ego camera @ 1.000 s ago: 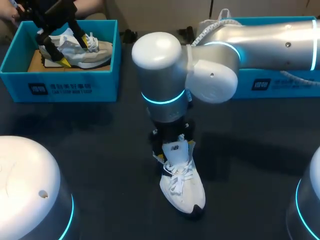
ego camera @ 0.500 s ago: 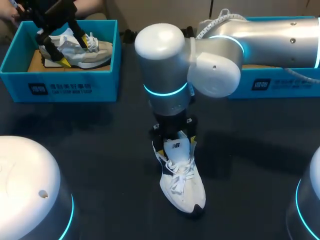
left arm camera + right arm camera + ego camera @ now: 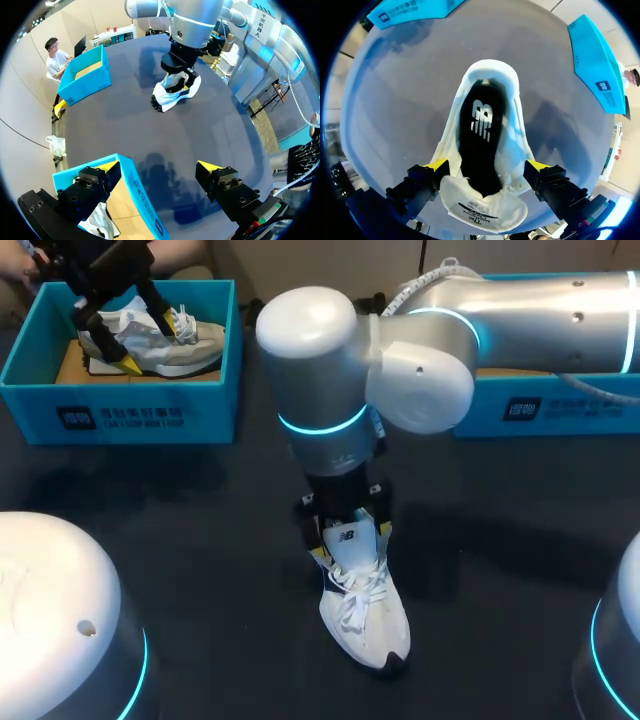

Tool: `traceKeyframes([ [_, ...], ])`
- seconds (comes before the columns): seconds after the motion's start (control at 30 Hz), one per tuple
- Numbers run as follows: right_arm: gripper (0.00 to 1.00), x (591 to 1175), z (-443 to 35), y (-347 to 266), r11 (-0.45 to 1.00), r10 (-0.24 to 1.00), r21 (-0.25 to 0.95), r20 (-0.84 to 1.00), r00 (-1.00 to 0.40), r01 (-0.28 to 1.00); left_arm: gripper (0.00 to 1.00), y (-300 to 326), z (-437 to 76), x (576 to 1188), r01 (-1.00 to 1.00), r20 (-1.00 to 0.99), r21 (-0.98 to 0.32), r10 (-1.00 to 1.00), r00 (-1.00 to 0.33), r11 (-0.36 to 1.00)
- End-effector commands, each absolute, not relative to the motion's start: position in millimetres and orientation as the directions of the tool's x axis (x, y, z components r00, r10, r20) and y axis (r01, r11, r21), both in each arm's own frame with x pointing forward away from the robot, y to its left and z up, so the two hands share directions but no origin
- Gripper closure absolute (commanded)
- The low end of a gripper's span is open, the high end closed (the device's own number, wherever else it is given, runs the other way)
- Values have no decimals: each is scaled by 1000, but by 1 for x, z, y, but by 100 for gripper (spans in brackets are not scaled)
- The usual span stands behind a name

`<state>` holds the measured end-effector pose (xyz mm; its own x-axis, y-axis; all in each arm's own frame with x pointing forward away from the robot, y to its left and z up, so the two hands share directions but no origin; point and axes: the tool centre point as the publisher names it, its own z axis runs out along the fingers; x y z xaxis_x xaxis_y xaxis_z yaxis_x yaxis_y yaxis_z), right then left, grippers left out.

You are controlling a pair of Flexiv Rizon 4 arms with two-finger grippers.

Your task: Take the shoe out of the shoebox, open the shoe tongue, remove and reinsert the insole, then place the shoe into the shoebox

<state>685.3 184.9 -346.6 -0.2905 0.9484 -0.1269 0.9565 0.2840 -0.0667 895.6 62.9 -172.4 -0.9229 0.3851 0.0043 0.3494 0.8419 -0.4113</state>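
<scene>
- Head view: my right arm reaches to mid-table, and the right gripper sits over the heel end of the white shoe. The shoe stands upright on the table with its toe towards me.
- The left gripper hangs above the left box, over the second shoe inside. The right box is mostly hidden behind my arm.
- There is bare table on all sides of the white shoe, which is well apart from both boxes.
- Left wrist view: the left gripper is spread wide and holds nothing. The blue box wall shows between its fingers.
- The white shoe is far ahead under my other arm. The curved table edge shows just beyond it.
- Right wrist view: only this view looks into the shoe. The black insole lies inside, and the tongue is folded back towards the gripper.
- The right gripper is wide open and has its fingers inside the shoe's opening. Its tips press outward against the inside of the collar.
- Against a second ago, my right arm's joint has shifted slightly and the gripper is a touch higher. The shoe and the left gripper are unchanged.
</scene>
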Motion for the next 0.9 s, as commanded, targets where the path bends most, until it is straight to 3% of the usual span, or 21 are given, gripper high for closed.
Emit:
traceKeyframes([
  [0.03,0,678,-341,185,272,950,-55,-144,-277,961,0,63,-172,895,350,5,-410,386,-923,842],
  [0.9,0,603,-302,175,134,978,-48,-158,-140,990,0,63,-172,895,350,5,-410,386,-923,842],
])
